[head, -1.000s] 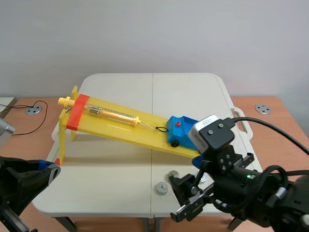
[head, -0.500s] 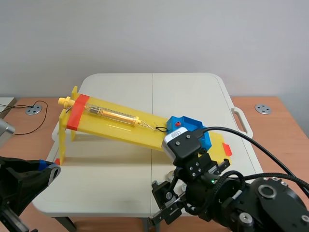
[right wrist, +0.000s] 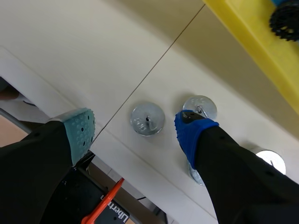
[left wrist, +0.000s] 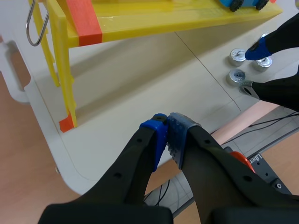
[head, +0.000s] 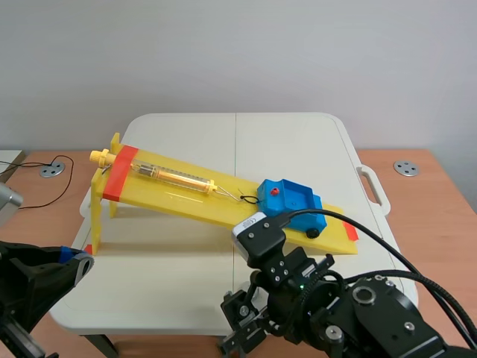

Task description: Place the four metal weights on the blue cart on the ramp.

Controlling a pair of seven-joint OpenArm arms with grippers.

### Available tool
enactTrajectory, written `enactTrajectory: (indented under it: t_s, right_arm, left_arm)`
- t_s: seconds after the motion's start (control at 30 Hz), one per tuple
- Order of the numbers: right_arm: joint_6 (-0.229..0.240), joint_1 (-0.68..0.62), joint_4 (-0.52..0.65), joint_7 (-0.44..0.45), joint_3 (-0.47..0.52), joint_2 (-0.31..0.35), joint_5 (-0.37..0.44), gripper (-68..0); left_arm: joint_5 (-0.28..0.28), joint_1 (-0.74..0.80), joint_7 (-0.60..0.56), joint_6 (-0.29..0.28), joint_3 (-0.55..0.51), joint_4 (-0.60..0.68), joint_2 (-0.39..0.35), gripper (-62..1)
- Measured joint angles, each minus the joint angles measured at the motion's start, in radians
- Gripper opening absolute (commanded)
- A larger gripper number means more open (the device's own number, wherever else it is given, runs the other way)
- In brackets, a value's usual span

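As you swung the right tool [right wrist: 135,134] leftward over the metal weights [right wrist: 147,120], it hung spread, gripping none. The left tool [left wrist: 167,140] was pressed together, and the blue cart [head: 289,200] was unloaded.

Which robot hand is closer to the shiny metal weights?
Right. The right gripper hangs open over the metal weights; the left gripper sits shut, off by the ramp's tall end.

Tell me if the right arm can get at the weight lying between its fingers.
Likely yes: the right end effector is open, and that weight lies bare on the table between its fingers, nothing over it.
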Motion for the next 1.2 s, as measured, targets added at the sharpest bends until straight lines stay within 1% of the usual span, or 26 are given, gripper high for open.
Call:
enactTrajectory:
  t_s: [0.1, 0.23, 0.43, 0.83, 0.93, 1.03, 1.07, 1.2]
  right_arm:
    - [0.000, 0.006, -0.018, 0.004, -0.002, 0.000, -0.003, -32.9]
    - [0.000, 0.025, -0.056, 0.006, -0.015, 0.000, -0.003, -33.7]
    - [-0.001, 0.049, -0.102, 0.038, -0.026, -0.014, -0.013, -37.7]
    - [0.000, 0.061, -0.106, 0.045, -0.026, -0.017, -0.022, -49.6]
    - [0.000, 0.061, -0.112, 0.045, -0.026, -0.017, -0.022, -51.1]
    - [0.000, 0.061, -0.121, 0.057, -0.026, -0.017, -0.021, -51.2]
    - [0.000, 0.061, -0.123, 0.061, -0.026, -0.017, -0.021, -52.2]
    - [-0.007, 0.061, -0.127, 0.073, -0.026, -0.017, -0.022, -60.1]
  left_arm:
    - [0.000, 0.000, 0.000, 0.000, 0.000, 0.000, 0.000, -57.3]
    - [0.000, 0.000, 0.000, 0.000, 0.000, 0.000, 0.000, -57.3]
    - [0.000, 0.000, 0.000, 0.000, 0.000, 0.000, 0.000, -57.3]
    - [0.000, 0.000, 0.000, 0.000, 0.000, 0.000, 0.000, -57.3]
    - [0.000, 0.000, 0.000, 0.000, 0.000, 0.000, 0.000, -57.3]
    - [0.000, 0.000, 0.000, 0.000, 0.000, 0.000, 0.000, -57.3]
    - [0.000, 0.000, 0.000, 0.000, 0.000, 0.000, 0.000, -57.3]
    - [0.000, 0.000, 0.000, 0.000, 0.000, 0.000, 0.000, -57.3]
